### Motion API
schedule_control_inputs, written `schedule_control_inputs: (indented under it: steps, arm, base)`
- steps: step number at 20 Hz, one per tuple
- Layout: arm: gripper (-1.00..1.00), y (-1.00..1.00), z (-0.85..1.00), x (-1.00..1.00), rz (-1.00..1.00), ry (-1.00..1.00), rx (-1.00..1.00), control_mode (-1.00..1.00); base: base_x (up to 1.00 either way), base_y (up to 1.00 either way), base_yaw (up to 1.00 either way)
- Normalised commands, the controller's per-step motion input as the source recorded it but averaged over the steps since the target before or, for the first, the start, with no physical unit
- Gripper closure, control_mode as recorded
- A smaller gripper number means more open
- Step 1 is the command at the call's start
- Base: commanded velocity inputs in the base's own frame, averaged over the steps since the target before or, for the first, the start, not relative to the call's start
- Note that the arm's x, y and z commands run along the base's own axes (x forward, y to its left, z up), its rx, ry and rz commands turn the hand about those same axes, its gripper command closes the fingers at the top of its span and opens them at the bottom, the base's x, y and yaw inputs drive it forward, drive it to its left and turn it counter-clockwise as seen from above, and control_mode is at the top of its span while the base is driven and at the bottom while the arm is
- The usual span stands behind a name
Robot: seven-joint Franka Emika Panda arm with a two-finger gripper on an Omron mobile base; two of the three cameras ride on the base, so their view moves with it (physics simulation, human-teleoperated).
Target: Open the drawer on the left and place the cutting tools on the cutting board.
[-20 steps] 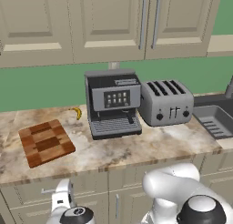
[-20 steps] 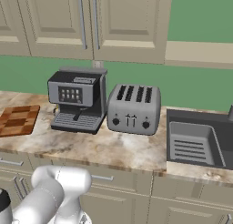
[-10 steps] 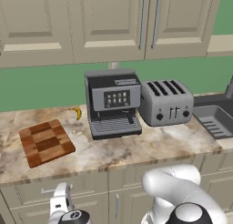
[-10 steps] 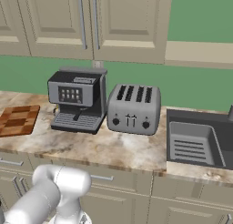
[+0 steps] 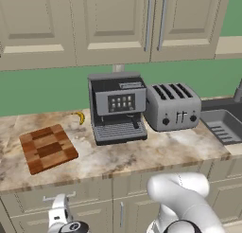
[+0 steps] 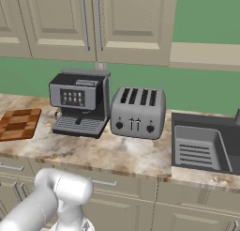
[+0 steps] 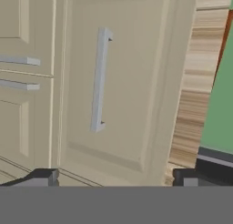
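The drawer [image 7: 123, 82] is shut, its flat beige front turned sideways in the hand view, with the silver bar handle [image 7: 100, 79] just ahead. My gripper [image 7: 113, 178] is open in front of it, holding nothing, and its dark fingertips [image 7: 43, 177] stand wide apart. From the left base view, the gripper [image 5: 59, 210] hangs just below the handle [image 5: 59, 197] under the counter's left end. The checkered wooden cutting board [image 5: 48, 147] lies on the counter above it, also seen at the far left [image 6: 18, 124]. The cutting tools are hidden.
A coffee machine [image 5: 117, 106] and a silver toaster [image 5: 171, 105] stand mid-counter, with a small banana [image 5: 80, 117] behind the board. A sink [image 6: 204, 143] lies at the right. Neighbouring cabinet handles [image 7: 18, 60] show beside the drawer. Marble countertop [image 7: 193, 100] shows past its edge.
The arm has sunk lower in both base views, and the hand has dropped slightly in front of the drawer. The jaws have stayed open.
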Motion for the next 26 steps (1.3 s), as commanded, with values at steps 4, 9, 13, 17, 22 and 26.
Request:
schedule_control_inputs:
  steps: [4, 9, 13, 17, 22, 26]
  arm:
    - [-1.0, 0.0, -0.14, 0.31, 0.02, 0.0, 0.0, -1.0]
    - [-1.0, 0.0, -0.13, 0.5, 0.0, 0.0, 0.0, -1.0]
    - [-1.0, 0.03, -0.29, 0.39, 0.01, 0.0, 0.0, -1.0]
    - [-1.0, 0.18, -0.47, 0.16, 0.05, 0.0, -0.01, -1.0]
    - [-1.0, 0.14, -0.42, 0.13, 0.05, -0.02, 0.0, -1.0]
    - [-1.0, 0.08, -0.31, 0.17, 0.04, -0.04, 0.0, -1.0]
  base:
    - [0.0, 0.0, 0.0]
    - [0.0, 0.0, 0.0]
    - [0.0, 0.0, 0.0]
    - [0.0, 0.0, 0.0]
    - [0.0, 0.0, 0.0]
    - [0.0, 0.0, 0.0]
